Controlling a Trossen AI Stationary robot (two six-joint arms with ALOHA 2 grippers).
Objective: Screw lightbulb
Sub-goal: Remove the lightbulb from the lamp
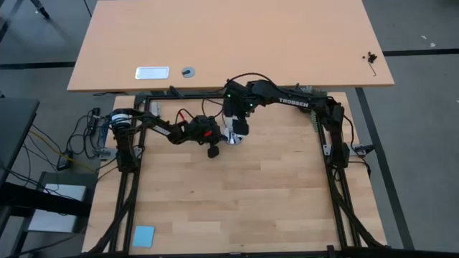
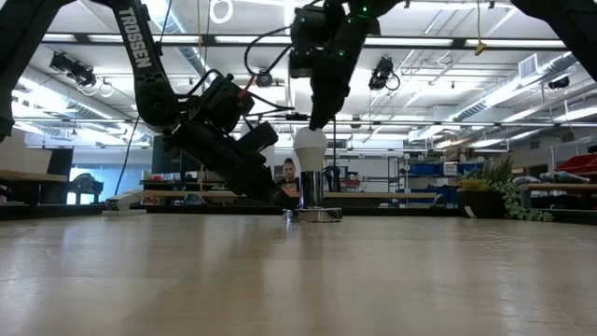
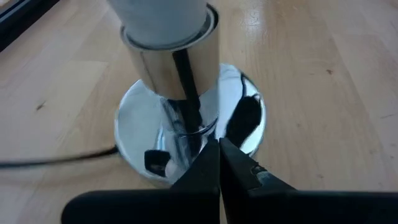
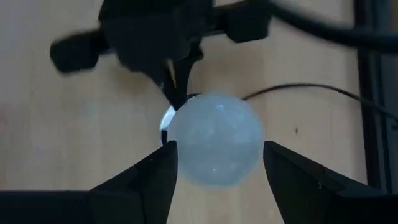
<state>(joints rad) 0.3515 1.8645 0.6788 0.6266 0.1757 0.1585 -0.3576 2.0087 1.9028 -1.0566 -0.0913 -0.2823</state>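
The white lightbulb [image 2: 310, 146] stands upright in the chrome socket [image 2: 311, 187], whose round base disc [image 3: 140, 121] lies flat on the wooden table. A black cord [image 3: 56, 157] leaves the disc. My left gripper [image 3: 219, 149] is shut, with its tips at the disc; it also shows in the high view [image 1: 215, 143]. My right gripper [image 4: 217, 163] is open and points down from above. Its fingers stand on either side of the bulb's dome [image 4: 214, 137] in the right wrist view. In the low view their tips [image 2: 317, 119] end just above the bulb's top. My left gripper has its shut fingertips [image 3: 210, 163] on the top face of the socket's base disc [image 3: 239, 134], near the rim facing the gripper. It comes slanting down from the table's left. The disc lies flat on the table. Whether my right gripper touches the bulb, I cannot tell.
A second, lighter table [image 1: 229, 43] stands beyond the far edge, with a white plate [image 1: 152, 72] and a small grey disc [image 1: 188, 72] on it. A blue card [image 1: 143, 235] lies at the near left. The black frame rails [image 1: 337, 193] run along both sides.
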